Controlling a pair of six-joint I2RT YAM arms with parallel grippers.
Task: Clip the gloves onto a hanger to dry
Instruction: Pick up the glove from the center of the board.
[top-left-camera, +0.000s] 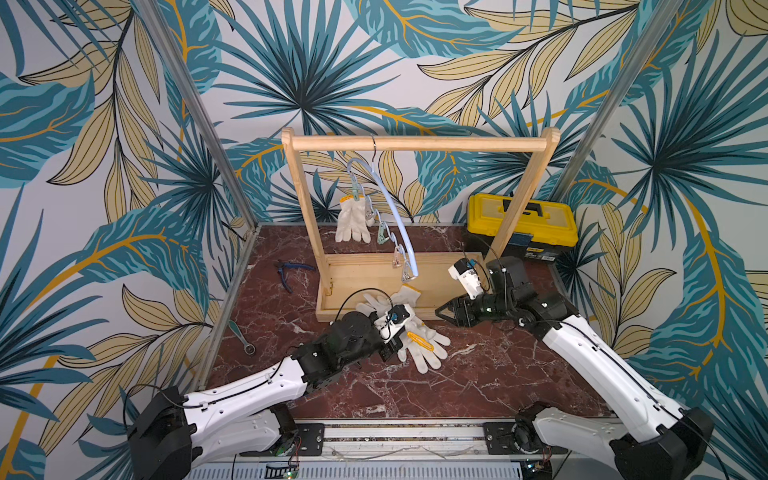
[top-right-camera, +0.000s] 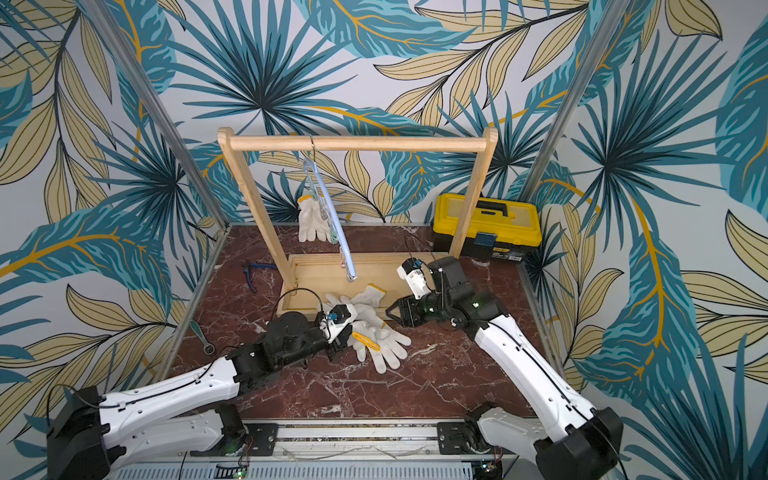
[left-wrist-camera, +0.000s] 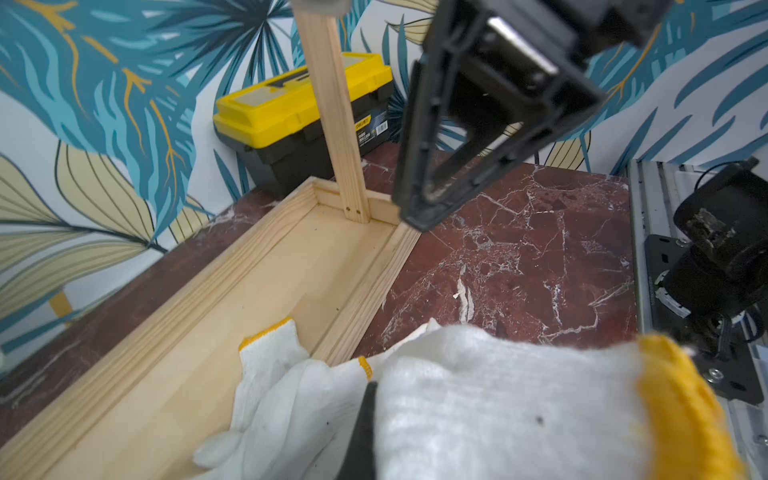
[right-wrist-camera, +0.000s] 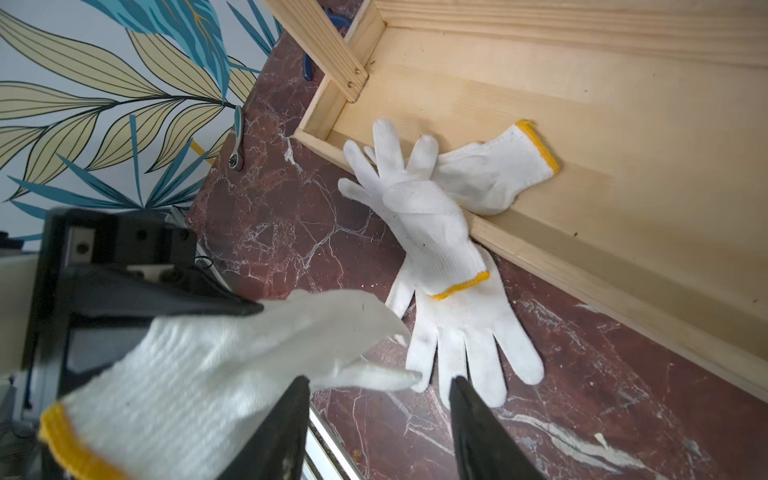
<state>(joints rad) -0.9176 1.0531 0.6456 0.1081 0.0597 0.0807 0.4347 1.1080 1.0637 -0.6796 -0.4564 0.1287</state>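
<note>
The pale-blue hanger (top-left-camera: 395, 208) (top-right-camera: 332, 220) hangs by its hook from the wooden rail, and one white glove (top-left-camera: 353, 220) (top-right-camera: 311, 220) is clipped to it. More gloves (top-left-camera: 388, 299) (right-wrist-camera: 436, 232) lie across the front edge of the rack's base. Another glove (right-wrist-camera: 465, 332) lies flat on the marble. My left gripper (top-left-camera: 390, 347) (top-right-camera: 337, 345) is shut on a yellow-cuffed glove (top-left-camera: 424, 351) (left-wrist-camera: 498, 395) (right-wrist-camera: 208, 374), well above the table. One of its fingers (left-wrist-camera: 362, 428) shows against the cloth. My right gripper (top-left-camera: 439, 311) (right-wrist-camera: 380, 395) stands open beside that glove, holding nothing.
The wooden rack (top-left-camera: 415, 144) stands on a shallow wooden tray base (top-left-camera: 361, 270). A yellow and black toolbox (top-left-camera: 521, 224) sits at the back right. Blue pliers (top-left-camera: 291, 270) and a wrench (top-left-camera: 243, 338) lie on the marble at the left.
</note>
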